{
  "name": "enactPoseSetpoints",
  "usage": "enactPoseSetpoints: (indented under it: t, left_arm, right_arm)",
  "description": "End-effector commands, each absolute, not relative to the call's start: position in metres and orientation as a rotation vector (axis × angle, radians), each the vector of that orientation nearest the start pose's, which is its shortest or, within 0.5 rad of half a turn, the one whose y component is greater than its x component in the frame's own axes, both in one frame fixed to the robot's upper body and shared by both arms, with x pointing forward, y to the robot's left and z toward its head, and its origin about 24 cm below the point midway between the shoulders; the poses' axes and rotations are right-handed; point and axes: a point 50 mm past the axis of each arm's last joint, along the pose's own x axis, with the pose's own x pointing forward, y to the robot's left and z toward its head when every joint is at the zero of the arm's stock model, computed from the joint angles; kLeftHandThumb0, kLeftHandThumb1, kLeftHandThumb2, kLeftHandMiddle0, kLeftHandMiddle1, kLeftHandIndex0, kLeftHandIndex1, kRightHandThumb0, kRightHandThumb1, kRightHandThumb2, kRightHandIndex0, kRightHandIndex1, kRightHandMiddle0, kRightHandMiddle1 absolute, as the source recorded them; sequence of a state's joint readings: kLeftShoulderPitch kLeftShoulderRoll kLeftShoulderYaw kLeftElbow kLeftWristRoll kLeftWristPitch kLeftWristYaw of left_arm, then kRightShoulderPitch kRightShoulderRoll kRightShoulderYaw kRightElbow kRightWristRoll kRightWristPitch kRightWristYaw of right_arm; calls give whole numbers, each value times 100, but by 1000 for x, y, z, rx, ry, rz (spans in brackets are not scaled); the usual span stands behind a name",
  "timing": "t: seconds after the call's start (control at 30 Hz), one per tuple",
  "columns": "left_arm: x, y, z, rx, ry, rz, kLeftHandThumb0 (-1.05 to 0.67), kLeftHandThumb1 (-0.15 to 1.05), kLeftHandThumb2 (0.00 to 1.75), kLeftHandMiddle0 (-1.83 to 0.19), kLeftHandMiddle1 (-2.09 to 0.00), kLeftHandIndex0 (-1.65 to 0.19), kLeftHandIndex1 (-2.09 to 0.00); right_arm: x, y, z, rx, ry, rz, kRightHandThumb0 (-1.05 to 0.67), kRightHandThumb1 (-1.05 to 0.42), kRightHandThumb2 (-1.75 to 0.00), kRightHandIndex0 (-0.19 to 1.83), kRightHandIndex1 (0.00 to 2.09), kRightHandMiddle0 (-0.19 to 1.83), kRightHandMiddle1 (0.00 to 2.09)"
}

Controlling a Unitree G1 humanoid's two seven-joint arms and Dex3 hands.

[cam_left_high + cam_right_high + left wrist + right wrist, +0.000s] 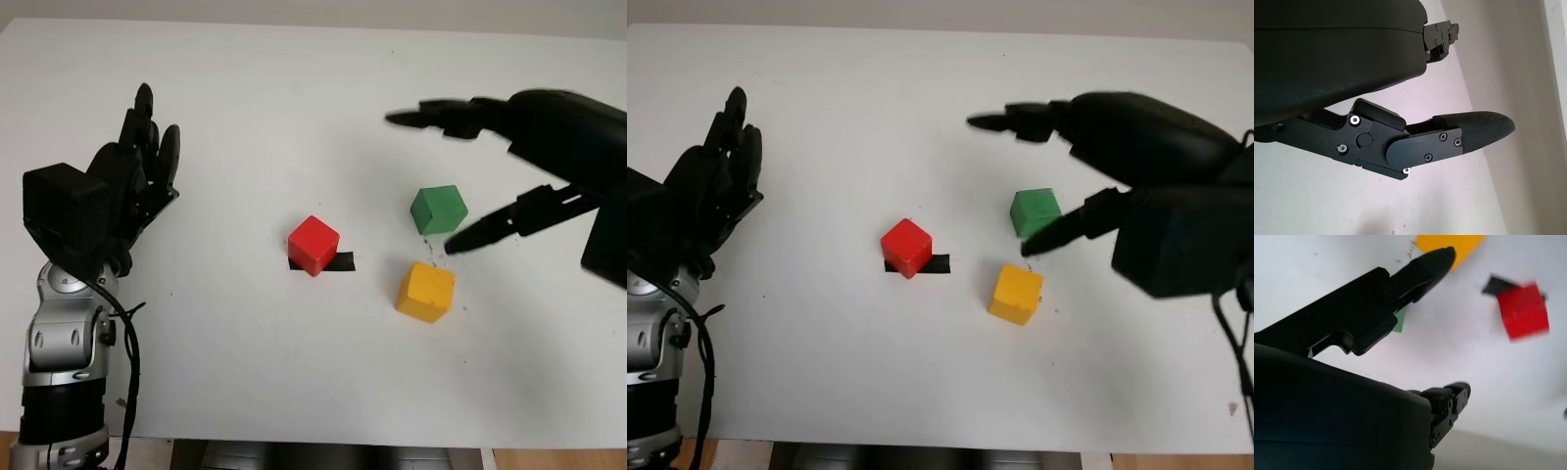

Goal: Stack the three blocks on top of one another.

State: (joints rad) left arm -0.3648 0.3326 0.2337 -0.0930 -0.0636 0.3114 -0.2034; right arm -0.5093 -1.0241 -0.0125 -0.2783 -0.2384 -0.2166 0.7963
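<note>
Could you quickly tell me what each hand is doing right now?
Left hand: open, raised at the table's left.
Right hand: open, raised above the table, holding nothing.

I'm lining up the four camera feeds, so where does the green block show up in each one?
Left eye view: green block, right of centre, between the right hand's fingers.
Right eye view: right of centre, partly behind a finger.
Left wrist view: not in it.
Right wrist view: a green sliver beside the finger.
Shared landmark: yellow block, just nearer the robot.
</note>
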Motion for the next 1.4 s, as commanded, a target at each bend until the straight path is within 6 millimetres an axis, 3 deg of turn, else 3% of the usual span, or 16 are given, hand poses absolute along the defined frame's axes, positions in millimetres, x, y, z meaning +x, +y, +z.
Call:
enactPoseSetpoints:
  t: [0.0, 0.2, 0.43, 0.63, 0.73, 1.13, 1.37]
  left_arm:
    - [305, 226, 157, 216, -179, -22, -84, 105, 66, 19, 0, 19, 0]
    - [307, 219, 154, 214, -190, -40, -84, 105, 67, 19, 0, 19, 0]
    - [307, 217, 154, 209, -205, -68, -81, 105, 68, 19, 0, 19, 0]
    - [305, 220, 154, 217, -210, -79, -83, 105, 66, 19, 0, 19, 0]
    - [303, 223, 155, 232, -208, -62, -84, 105, 65, 19, 0, 19, 0]
    - [300, 229, 156, 251, -202, -38, -88, 105, 60, 19, -3, 19, -1]
    - [297, 231, 158, 266, -185, -35, -85, 105, 62, 19, -3, 19, -1]
  right_arm:
    - [258, -191, 273, -1739, -454, 725, -68, -73, -6, 29, 9, 44, 7]
    - [246, -180, 271, -2004, -646, 865, -68, -73, -6, 33, 9, 46, 7]
    - [246, -184, 251, -2044, -819, 879, -40, -82, -7, 35, 6, 51, 7]
    - [247, -183, 232, -2016, -865, 896, -42, -85, -7, 28, 3, 45, 4]
    - [249, -183, 223, -1971, -909, 885, -31, -85, -6, 34, 7, 51, 7]
    - [250, -189, 204, -1927, -802, 930, -47, -85, -6, 30, 3, 46, 4]
    - [250, -192, 205, -1933, -757, 929, -50, -85, -5, 25, 2, 43, 2]
